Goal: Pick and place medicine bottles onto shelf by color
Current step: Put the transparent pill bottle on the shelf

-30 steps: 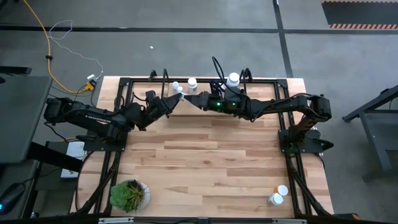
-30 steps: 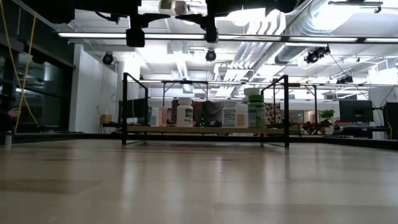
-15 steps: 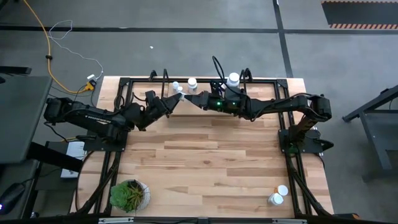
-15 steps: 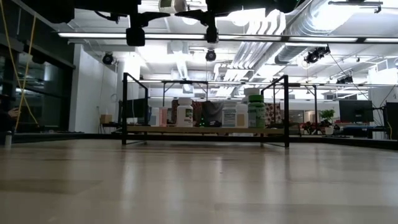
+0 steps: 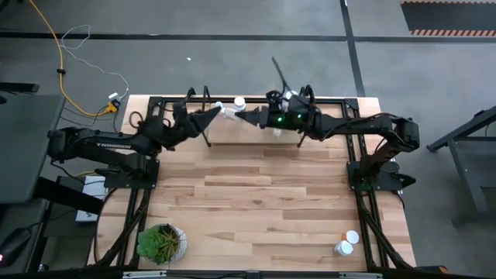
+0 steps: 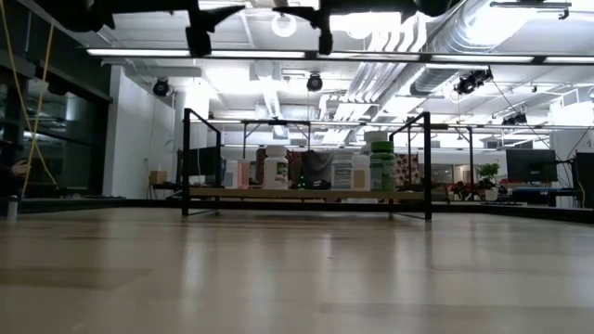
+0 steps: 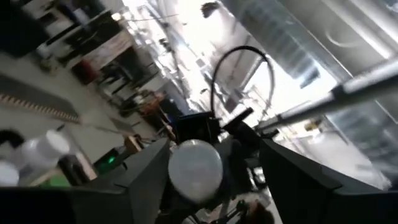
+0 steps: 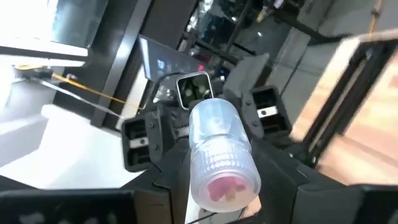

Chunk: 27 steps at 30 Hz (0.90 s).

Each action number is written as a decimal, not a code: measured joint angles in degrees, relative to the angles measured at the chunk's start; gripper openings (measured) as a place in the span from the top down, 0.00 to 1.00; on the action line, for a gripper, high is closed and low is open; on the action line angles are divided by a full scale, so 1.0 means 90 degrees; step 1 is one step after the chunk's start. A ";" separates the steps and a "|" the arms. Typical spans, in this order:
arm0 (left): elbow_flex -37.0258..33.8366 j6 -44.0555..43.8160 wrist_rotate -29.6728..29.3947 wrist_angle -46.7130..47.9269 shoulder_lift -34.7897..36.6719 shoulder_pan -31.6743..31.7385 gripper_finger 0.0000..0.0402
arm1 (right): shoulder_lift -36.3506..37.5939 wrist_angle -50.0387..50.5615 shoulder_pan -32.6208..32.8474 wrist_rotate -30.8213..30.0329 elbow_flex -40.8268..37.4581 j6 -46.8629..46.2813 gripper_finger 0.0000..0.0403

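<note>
Potted plant: you'll find the potted plant [image 5: 161, 242] at the near-left corner of the tabletop [image 5: 256, 201], well apart from both arms.
Left gripper: your left gripper [image 5: 219, 113] hangs in the air above the left part of the shelf. Its fingers stand apart, one on each side of the held bottle's white cap, with a gap visible on at least one side.
Held bottle: the held bottle [image 8: 221, 152] is a pale, translucent one with something pinkish at its near end. It lies roughly level in mid-air between your two grippers, above the shelf.
Right gripper: your right gripper [image 5: 239, 116] faces the left one tip to tip and is clamped on the held bottle.
Shelf: the shelf [image 6: 223, 193] runs along the far edge of the tabletop. The shelf bottles [image 6: 275, 169] stand upright on its board, white ones and a green one.
Loose bottles: two loose bottles [image 5: 346, 242] sit close together at the near-right corner of the tabletop.
</note>
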<state>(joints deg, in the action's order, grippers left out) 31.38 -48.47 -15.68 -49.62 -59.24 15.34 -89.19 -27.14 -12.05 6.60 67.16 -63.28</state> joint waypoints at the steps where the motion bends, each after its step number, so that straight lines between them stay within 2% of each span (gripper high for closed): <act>1: 0.0000 0.0167 0.0192 0.0046 0.0136 0.0100 0.39 | 0.0094 0.0120 -0.0068 0.0102 0.0005 0.0158 0.68; 5: 0.0000 0.0954 0.0980 0.0167 0.0814 0.0429 0.38 | 0.0391 0.1109 -0.0310 0.0615 0.0208 0.0886 0.68; 8: 0.0085 0.1500 0.1231 0.0772 0.1426 0.0536 0.38 | 0.0409 0.3130 -0.0372 0.0631 0.1045 0.1809 0.68; 11: 0.0373 0.2123 0.1240 0.2135 0.1988 0.0543 0.38 | 0.0099 0.5339 -0.0365 -0.0016 0.2191 0.2804 0.68; 13: 0.0629 0.2545 0.1200 0.3102 0.2246 0.0530 0.38 | -0.0266 0.6691 -0.0367 -0.0376 0.2909 0.3247 0.68; 17: 0.0998 0.3027 0.0903 0.4494 0.2527 0.0466 0.38 | -0.1106 0.8504 -0.0423 -0.0771 0.4107 0.3700 0.68; 21: 0.1042 0.3070 0.0784 0.4703 0.2606 0.0407 0.38 | -0.2071 0.9790 -0.0511 -0.0848 0.4976 0.3904 0.68; 27: 0.1042 0.3070 0.0789 0.4705 0.2575 0.0405 0.38 | -0.3339 1.0893 -0.0686 -0.0914 0.5875 0.4110 0.68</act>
<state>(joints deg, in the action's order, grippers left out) 40.75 -20.84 -8.58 -7.27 -36.07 18.98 -119.24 70.90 -18.23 -1.63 120.03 -26.29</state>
